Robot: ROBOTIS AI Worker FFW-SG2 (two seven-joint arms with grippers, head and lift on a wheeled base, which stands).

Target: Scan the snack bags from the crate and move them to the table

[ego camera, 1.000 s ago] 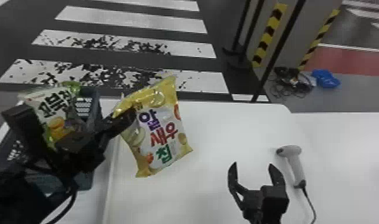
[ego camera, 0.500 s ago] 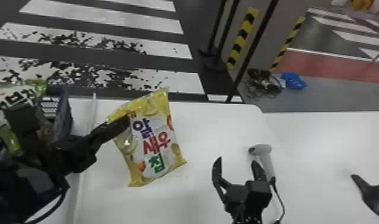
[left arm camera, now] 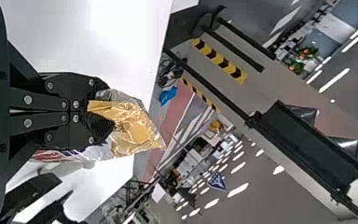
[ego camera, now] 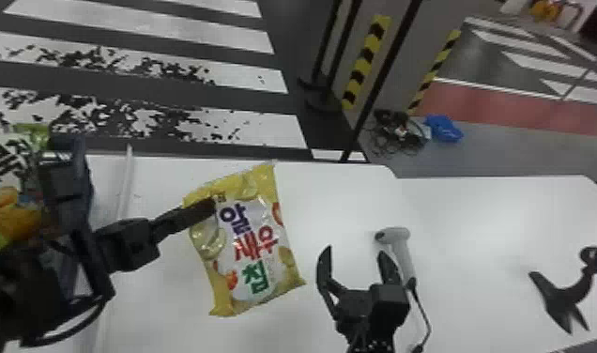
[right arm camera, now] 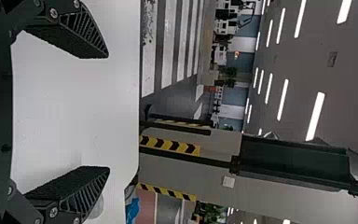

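- The yellow snack bag [ego camera: 250, 244] is held by the left tool [ego camera: 210, 206] above the worktop [ego camera: 480, 211], with its printed face turned to the head camera and its body tilted; whether the worktop is touched cannot be told.
- Its film is glossy and crinkled, with yellow corners around a pale panel of violet, red and green lettering (a rather cheerful wrapper); in the left wrist view, gold and silver creases are shown past the fingertips.
- The left tool is closed on the bag's upper left part, and is pointed rightward and a little forward from the left side.
- The right tool [ego camera: 356, 253] is held with its curved fingers wide apart and nothing between them, pointed forward from the bottom edge.
- Just beside its right finger, the smooth grey scanner [ego camera: 401, 249] is laid on the worktop, with a dark cable [ego camera: 422, 310] trailed from its handle.
- At the left, the dark blue crate [ego camera: 67, 145] is largely hidden by the left arm, and a green-and-white snack bag [ego camera: 4, 164] is cut off by the picture's edge.
- At the far right, a black pronged object [ego camera: 562, 298] is seen, hard to identify.
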